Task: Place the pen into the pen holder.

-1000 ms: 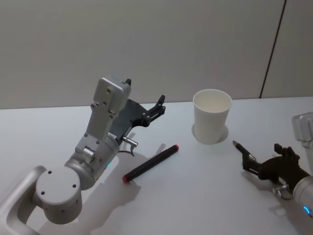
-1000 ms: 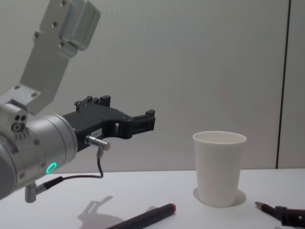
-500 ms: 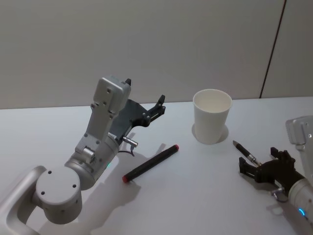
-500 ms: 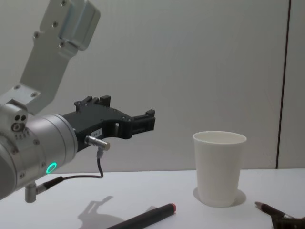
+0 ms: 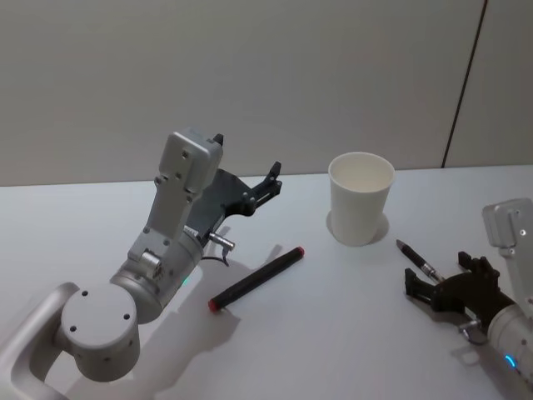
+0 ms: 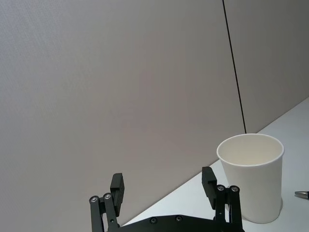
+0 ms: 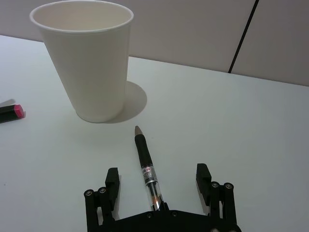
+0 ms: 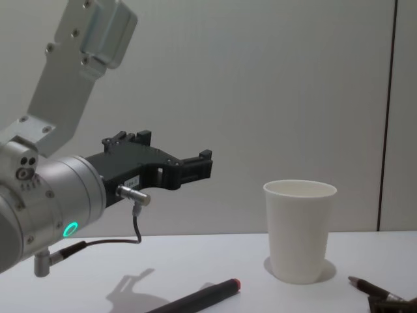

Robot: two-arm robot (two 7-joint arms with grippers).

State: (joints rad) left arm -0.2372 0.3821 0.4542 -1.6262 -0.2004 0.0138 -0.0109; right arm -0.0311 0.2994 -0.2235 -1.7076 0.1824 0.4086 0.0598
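- Head view: the pen (image 5: 416,261) lies flat on the table (image 5: 350,333), at the robot's right and just beyond the pen holder's (image 5: 361,197) base shadow. Its tip is pointed toward the holder and its rear end toward the right gripper (image 5: 435,273). That gripper is set low over the table with its fingers spread, one to either side of the barrel. The left gripper (image 5: 246,155) is raised well apart on the other side, above a black marker (image 5: 256,277) with red ends. The right arm is therefore judged much the nearer.
- Left wrist view: the left gripper (image 6: 163,182) is seen released, with nothing between its fingers. The pen holder (image 6: 251,176) stands upright ahead of it, its mouth unobstructed. The pen's tip (image 6: 301,194) is just seen on the table beyond the holder.
- Right wrist view: the pen's (image 7: 146,171) long axis runs straight out from the gripper's palm toward the holder (image 7: 94,58), in line with the reach and not across it.
  - Both fingers are held clear of the barrel; nothing is grasped.
  - The rear end is hidden under the gripper body.
  - The pen is slim, with a clear rear barrel showing an orange insert, a dark grip section and a dull pointed tip.
  - A closing pinch is judged likely to catch the barrel near its rear, so the pen would project forward.
- Chest view: the holder (image 8: 300,231) is seen as a plain white tapered cup with a rolled rim. The pen (image 8: 365,285) rests on the table near its base, toward the robot's right.
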